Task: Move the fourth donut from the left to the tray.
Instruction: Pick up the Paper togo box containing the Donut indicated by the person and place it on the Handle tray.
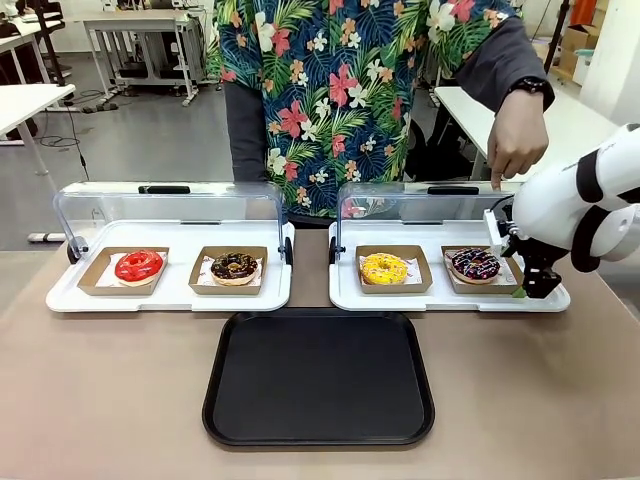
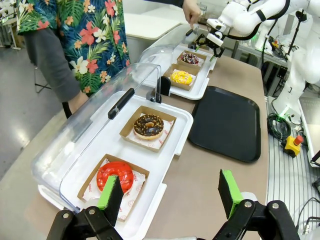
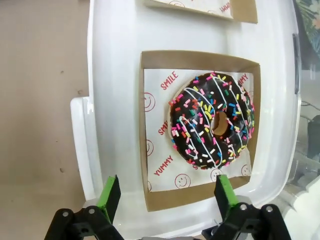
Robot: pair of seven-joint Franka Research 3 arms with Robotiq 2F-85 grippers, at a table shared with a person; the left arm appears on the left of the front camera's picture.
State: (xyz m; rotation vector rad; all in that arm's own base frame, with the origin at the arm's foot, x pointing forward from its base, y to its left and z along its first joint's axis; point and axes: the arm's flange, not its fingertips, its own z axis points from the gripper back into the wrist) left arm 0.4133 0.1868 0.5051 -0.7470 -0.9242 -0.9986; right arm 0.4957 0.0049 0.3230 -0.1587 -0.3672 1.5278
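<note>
Right gripper (image 3: 167,196), jaws wide and empty, hangs over the cardboard holder (image 3: 200,59) at its near edge; the sprinkled chocolate donut (image 3: 212,121) sits just ahead along its fingers, apparently untouched, black tray (image 1: 318,378) well apart

Room above fourth donut (image 1: 475,264) is left clear; behind it, passage is blocked by raised lid (image 1: 420,205) and person's hand (image 1: 517,140).
</note>
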